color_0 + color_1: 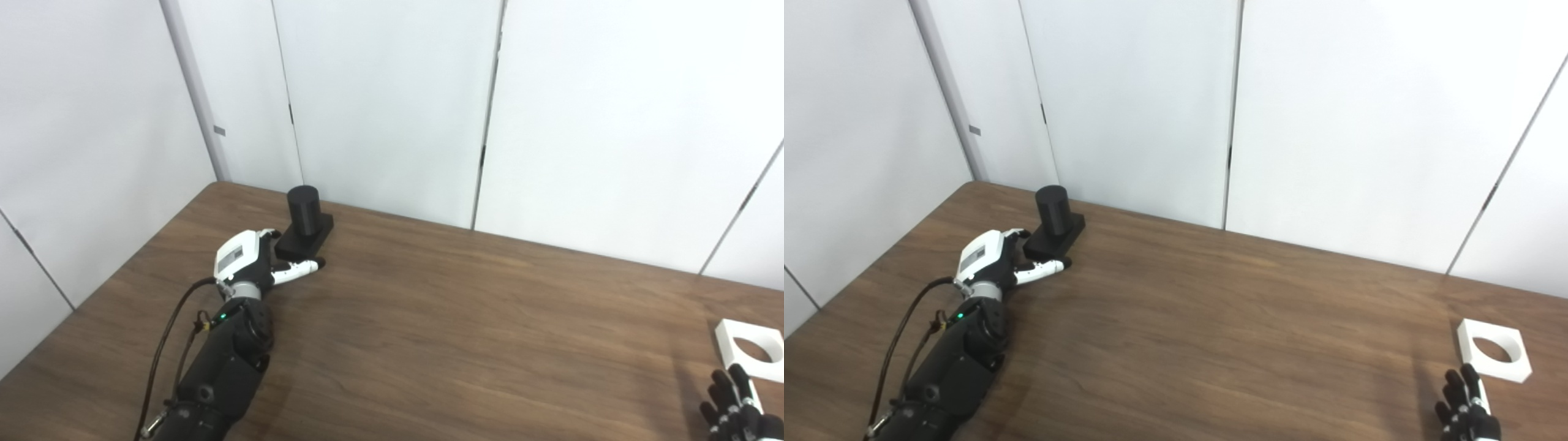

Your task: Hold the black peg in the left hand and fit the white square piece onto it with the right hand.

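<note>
The black peg (303,209) is a short upright cylinder on a flat black base (315,237), standing on the wooden table (459,318) near its far left edge. My left hand (245,262) lies at the base's near left corner, fingers apart, thumb stretched along the table in front of the base; it does not grip the peg. The white square piece (726,340) with a round hole lies flat at the table's right side. My right hand (735,404) is open just in front of it, fingertips pointing at its near edge, holding nothing.
White wall panels (392,104) close off the table's far and left sides right behind the peg. A black cable (162,343) runs along my left forearm. Bare wood lies between the two hands.
</note>
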`<act>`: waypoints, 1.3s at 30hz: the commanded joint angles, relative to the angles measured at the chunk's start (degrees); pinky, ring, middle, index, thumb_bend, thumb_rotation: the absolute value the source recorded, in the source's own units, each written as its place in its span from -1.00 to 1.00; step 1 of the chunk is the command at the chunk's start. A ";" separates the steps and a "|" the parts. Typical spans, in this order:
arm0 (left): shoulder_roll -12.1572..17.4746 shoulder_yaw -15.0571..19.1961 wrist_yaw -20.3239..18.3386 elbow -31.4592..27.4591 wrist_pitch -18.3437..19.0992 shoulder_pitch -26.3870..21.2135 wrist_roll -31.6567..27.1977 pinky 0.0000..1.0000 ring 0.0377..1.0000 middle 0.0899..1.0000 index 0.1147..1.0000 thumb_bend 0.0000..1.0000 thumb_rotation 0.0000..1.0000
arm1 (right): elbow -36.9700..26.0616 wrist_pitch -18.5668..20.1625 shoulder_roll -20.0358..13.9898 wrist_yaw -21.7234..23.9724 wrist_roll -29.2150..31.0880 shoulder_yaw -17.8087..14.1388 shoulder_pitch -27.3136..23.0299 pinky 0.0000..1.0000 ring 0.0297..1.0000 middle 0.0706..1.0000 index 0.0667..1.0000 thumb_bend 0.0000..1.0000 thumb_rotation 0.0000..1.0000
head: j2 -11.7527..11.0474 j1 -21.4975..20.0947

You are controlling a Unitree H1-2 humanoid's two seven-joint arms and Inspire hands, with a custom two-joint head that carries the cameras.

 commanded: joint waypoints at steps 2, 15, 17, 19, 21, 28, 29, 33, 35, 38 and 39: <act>1.87 -0.10 2.01 0.05 0.07 -3.78 2.68 0.86 0.89 0.85 0.68 0.91 0.30 | -2.17 -1.55 0.01 -0.05 0.03 0.53 6.47 1.00 1.00 0.96 1.00 0.36 1.00 | 0.27 0.07; 1.11 0.04 2.72 4.73 0.08 -5.72 6.45 0.83 0.86 0.82 0.66 0.89 0.31 | -2.23 -2.11 0.32 -0.27 0.00 0.55 6.56 1.00 1.00 0.94 1.00 0.34 1.00 | 0.38 -0.22; 1.11 -0.09 2.98 5.50 0.08 -6.19 6.37 0.84 0.87 0.83 0.66 0.88 0.32 | -2.33 -1.83 0.41 -0.29 0.07 0.62 6.55 1.00 1.00 0.95 1.00 0.35 1.00 | 0.39 -0.25; 1.04 -0.15 3.41 6.41 0.08 -6.73 6.04 0.85 0.87 0.82 0.65 0.89 0.33 | -2.31 -2.10 0.43 -0.32 -0.22 0.74 6.51 1.00 1.00 0.95 1.00 0.34 1.00 | 0.47 -0.31; 0.77 0.05 3.74 6.97 0.08 -7.14 5.54 0.82 0.86 0.82 0.65 0.89 0.32 | -2.38 -2.25 0.37 -0.33 -0.48 0.86 6.54 1.00 1.00 0.95 1.00 0.33 1.00 | 0.49 -0.35; -0.54 1.02 4.26 8.99 0.07 -8.74 4.77 0.75 0.81 0.79 0.62 0.87 0.33 | -2.92 -1.46 0.47 -0.53 -0.55 0.96 6.65 1.00 1.00 0.97 1.00 0.33 1.00 | 0.59 -0.51; -0.70 1.06 4.54 9.19 0.07 -8.94 4.38 0.74 0.80 0.79 0.61 0.86 0.33 | -2.95 -1.34 0.47 -0.53 -0.55 0.98 6.66 1.00 1.00 0.97 1.00 0.32 1.00 | 0.63 -0.56; -1.09 0.85 5.19 9.62 0.07 -9.54 3.75 0.70 0.79 0.77 0.56 0.84 0.32 | -3.00 -1.15 0.75 -0.86 -0.57 0.96 6.69 1.00 1.00 0.96 1.00 0.35 1.00 | 0.63 -0.64; -1.16 0.66 5.22 9.97 0.07 -9.88 3.53 0.71 0.79 0.77 0.56 0.83 0.33 | -2.92 -1.20 0.72 -0.88 -0.66 1.05 6.64 1.00 1.00 0.96 1.00 0.34 1.00 | 0.66 -0.78; -1.22 0.39 5.12 10.84 0.08 -10.52 3.60 0.73 0.80 0.78 0.56 0.84 0.37 | -2.92 -1.05 0.66 -1.05 -1.17 1.24 6.67 1.00 1.00 0.96 1.00 0.35 1.00 | 0.65 -0.93; -1.28 0.37 5.12 11.10 0.08 -10.71 3.61 0.73 0.80 0.78 0.55 0.85 0.37 | -2.97 -1.07 0.65 -1.05 -1.22 1.29 6.71 1.00 1.00 0.96 1.00 0.34 1.00 | 0.66 -0.96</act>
